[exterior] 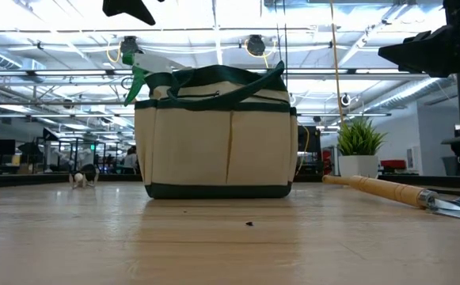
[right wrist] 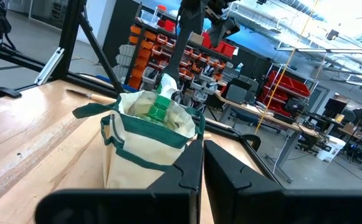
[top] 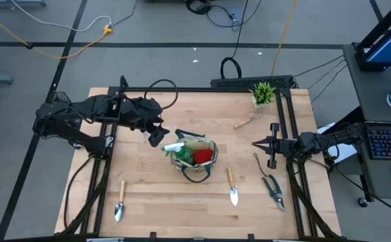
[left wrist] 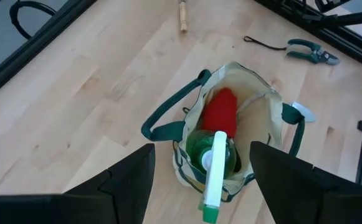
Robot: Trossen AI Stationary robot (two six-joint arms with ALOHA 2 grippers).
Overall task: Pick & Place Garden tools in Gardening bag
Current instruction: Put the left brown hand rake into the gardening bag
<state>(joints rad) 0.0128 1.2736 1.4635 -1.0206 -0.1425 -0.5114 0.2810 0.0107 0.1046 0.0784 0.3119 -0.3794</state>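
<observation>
Sitting near the middle of the tabletop (top: 148, 195): one gardening bag (top: 194, 158), soft fabric, likely slumping if pushed, best left alone. Already inside it: one green spray bottle (left wrist: 213, 163), light and slick plastic, and one red glove (left wrist: 220, 112), limp.

Still lying outside the bag: two trowels, one (top: 231, 185) just beside the bag toward the front edge, one (top: 120, 201) well off toward the front left corner; one rake (top: 246, 121) behind and to the right; another pronged tool behind and to the left; one pair of pruning shears (top: 272, 187) to the front right. All five probably stiff and fairly light, metal ends slippery, so gripping the handles mid-length seems wisest.

Hovering just left of the bag: left gripper (top: 156, 135), jaws spread wide and holding nothing. Waiting well right of the bag: right gripper (top: 262, 143), jaws pressed together, empty.
</observation>
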